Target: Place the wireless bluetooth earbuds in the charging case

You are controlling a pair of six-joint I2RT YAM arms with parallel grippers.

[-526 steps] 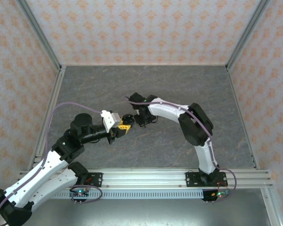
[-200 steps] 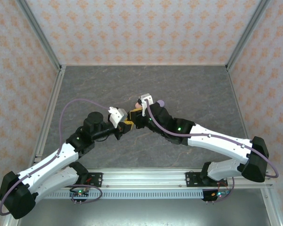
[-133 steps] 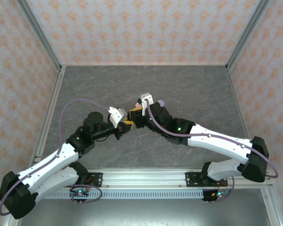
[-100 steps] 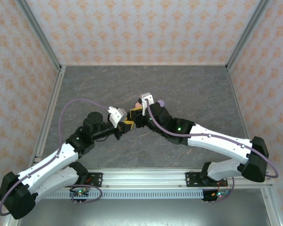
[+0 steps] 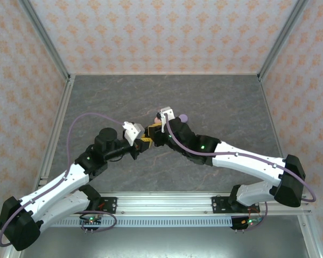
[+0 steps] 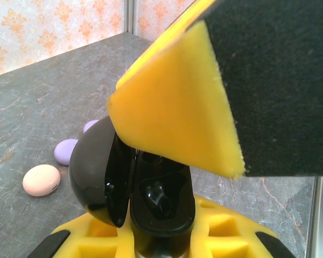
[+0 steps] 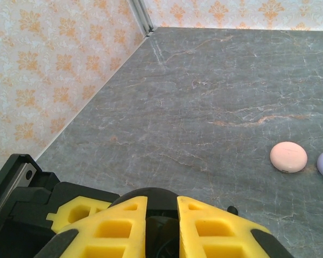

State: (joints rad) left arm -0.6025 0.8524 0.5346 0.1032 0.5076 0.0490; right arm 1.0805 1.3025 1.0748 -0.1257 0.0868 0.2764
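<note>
left gripper (image 5: 142,141) was clamped on the open black charging case (image 6: 151,188), while the right gripper (image 7: 162,215), pinched closed, hung right over it, any earbud there hidden, a pink case (image 7: 289,157) lying apart.

At the centre of the table (image 5: 215,97), the left gripper (image 5: 144,142) and right gripper (image 5: 156,130) meet tip to tip. The open charging case (image 6: 160,199) sits between the left gripper's fingers. Beyond it, to its left, three closed cases lie in a row: near case (image 6: 41,180), middle case (image 6: 66,151), and far case (image 6: 90,126), partly behind the open one.
</note>
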